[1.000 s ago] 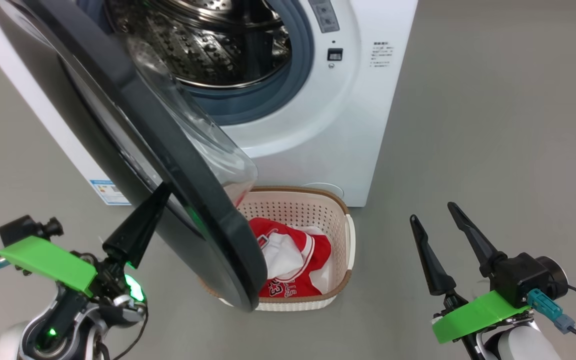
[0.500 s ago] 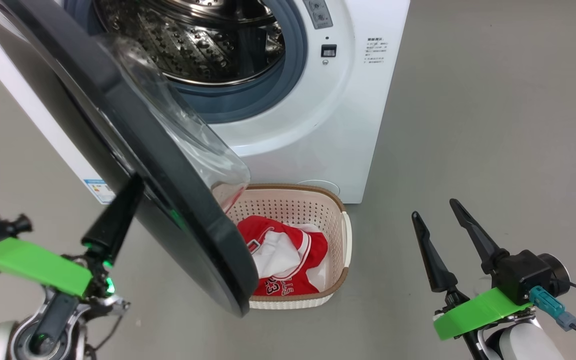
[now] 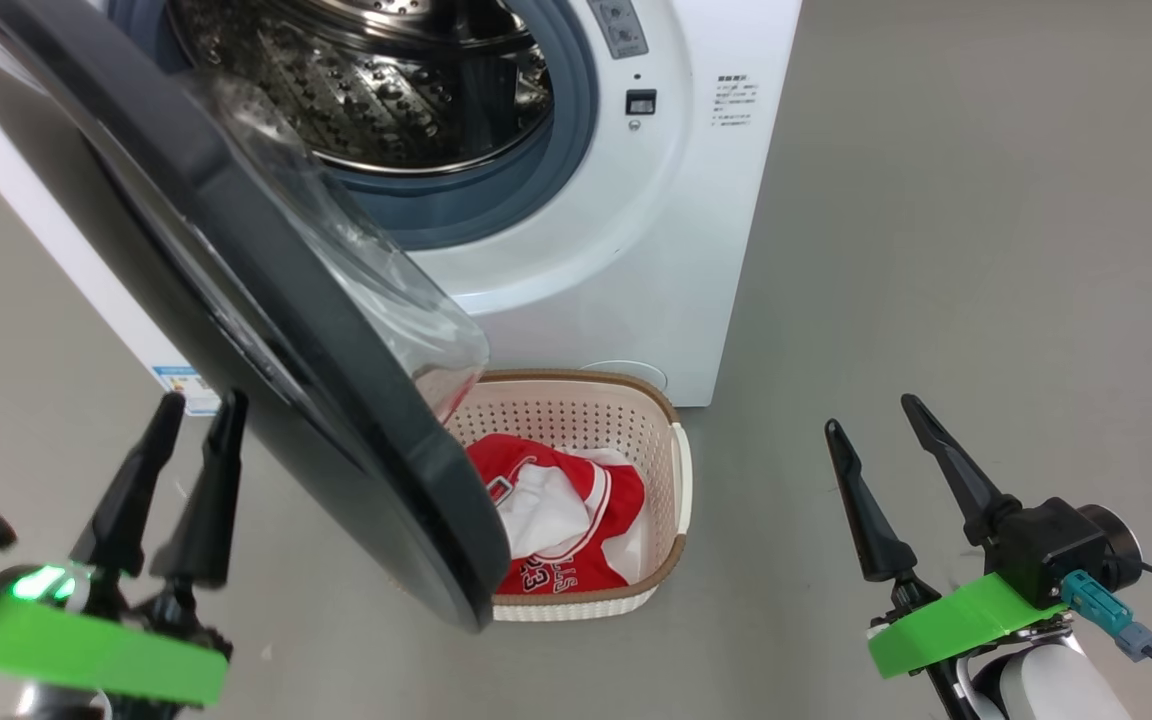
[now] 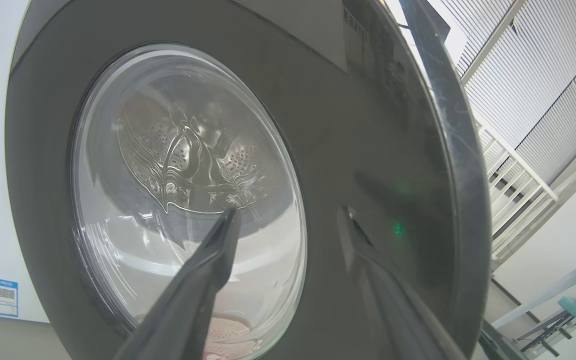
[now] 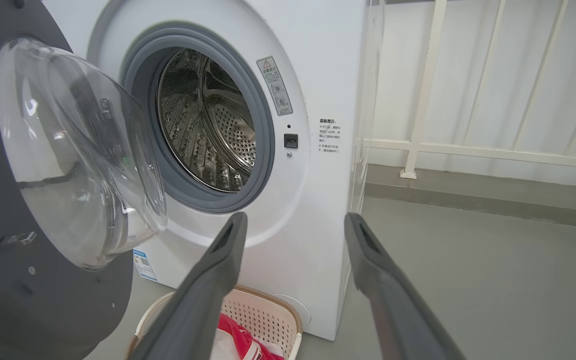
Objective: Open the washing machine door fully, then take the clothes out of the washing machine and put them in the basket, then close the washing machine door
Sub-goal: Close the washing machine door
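The white washing machine point(image 3: 636, 250) stands with its steel drum point(image 3: 386, 80) exposed. The washing machine door point(image 3: 376, 450), black-rimmed with a bulging glass window, hangs partly swung out over the basket point(image 3: 576, 420). Red and white clothes point(image 3: 566, 520) lie in the basket. My left gripper point(image 3: 201, 405) is open, just left of the door's outer face and apart from it; the left wrist view looks along my left gripper point(image 4: 288, 212) at the door point(image 4: 368, 125). My right gripper point(image 3: 868, 412) is open and holds nothing, right of the basket. My right gripper point(image 5: 295, 217) faces the machine point(image 5: 328, 75).
Grey floor point(image 3: 986, 250) stretches wide to the right of the machine. A blue label sticker point(image 3: 176, 385) sits low on the machine's left side. A white railing point(image 5: 418, 100) stands behind the machine. The basket point(image 5: 273, 310) sits against the machine's front foot.
My left gripper has opened and drawn back and left, off the door's outer face. The camera has shifted a little. The right gripper has stayed put.
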